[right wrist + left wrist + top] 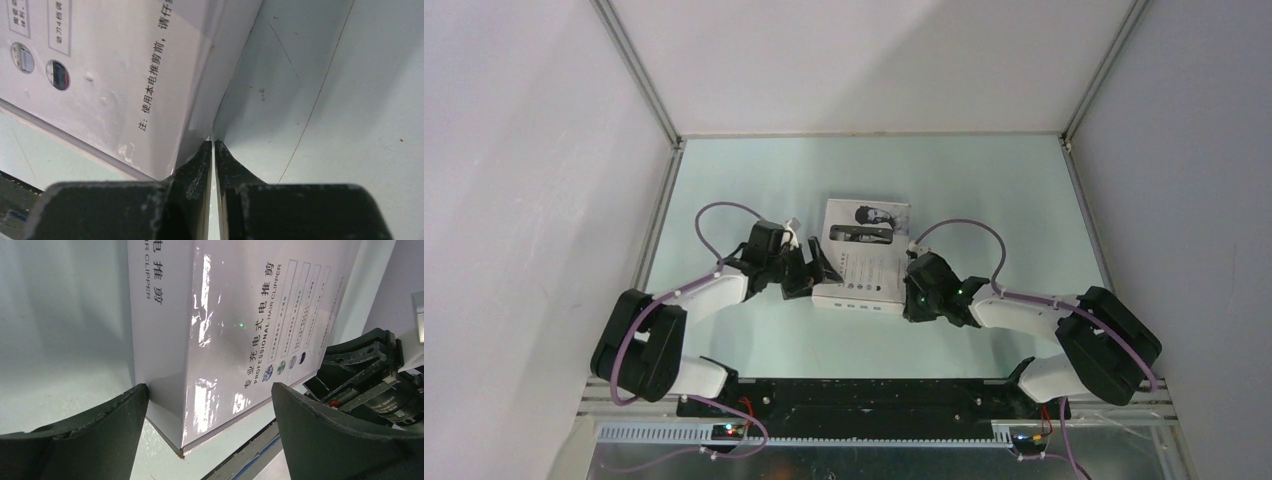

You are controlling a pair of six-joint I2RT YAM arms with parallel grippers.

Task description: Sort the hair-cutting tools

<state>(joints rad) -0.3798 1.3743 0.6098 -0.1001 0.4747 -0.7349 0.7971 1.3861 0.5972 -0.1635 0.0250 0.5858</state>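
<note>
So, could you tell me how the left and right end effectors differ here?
The left end effector is wide open; the right end effector is shut, holding nothing. The left end effector straddles a corner of the white box, while the right end effector only points its tips at the box's side. Both sit low, flanking the box.

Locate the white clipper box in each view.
Top external: white box mid-frame, on the pale green table.
Left wrist: box fills upper middle, a corner between the open left fingers.
Right wrist: box upper left, its edge just above the shut right fingers.
Shared landmark: that table, in all three.
</note>
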